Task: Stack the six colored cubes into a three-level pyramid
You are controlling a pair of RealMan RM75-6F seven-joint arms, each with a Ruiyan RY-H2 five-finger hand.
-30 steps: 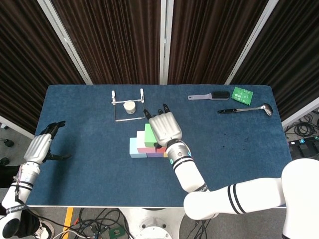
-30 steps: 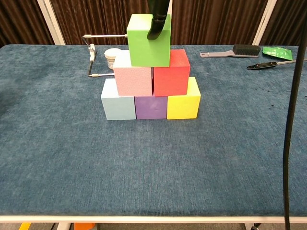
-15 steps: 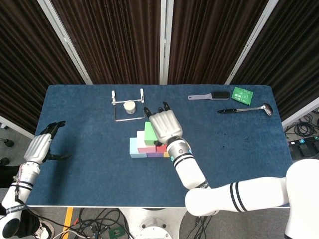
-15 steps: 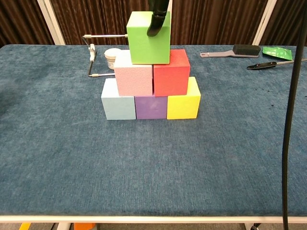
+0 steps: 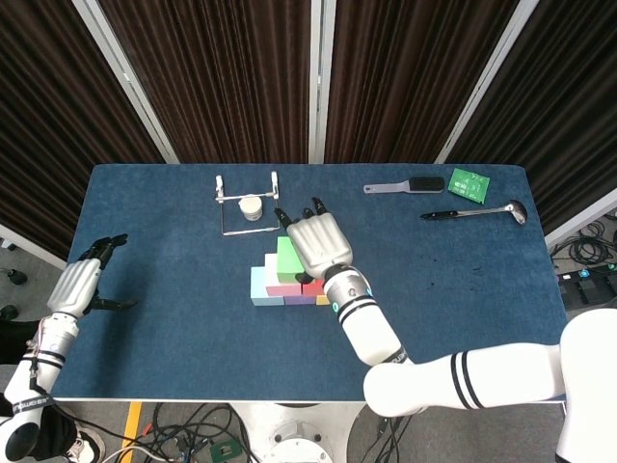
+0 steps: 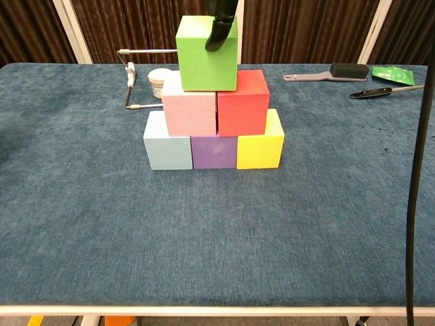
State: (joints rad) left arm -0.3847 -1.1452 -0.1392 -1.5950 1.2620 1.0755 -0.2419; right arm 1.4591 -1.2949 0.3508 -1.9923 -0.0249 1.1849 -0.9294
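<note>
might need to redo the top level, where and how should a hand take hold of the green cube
Grip the green cube by two opposite flat side faces near its upper half, coming down from above, as the right hand does now with one of its fingers on the front face. Its underside sits on the pink cube and red cube, so only the top and sides are free.

Green cube [image 6: 206,56] sits atop pink cube [image 6: 189,113] and red cube [image 6: 242,103].

We see open table [image 6: 217,238] in front of the cube stack [image 6: 214,129]; behind it stand a wire rack [image 5: 247,204] and small cup [image 5: 251,206].
</note>
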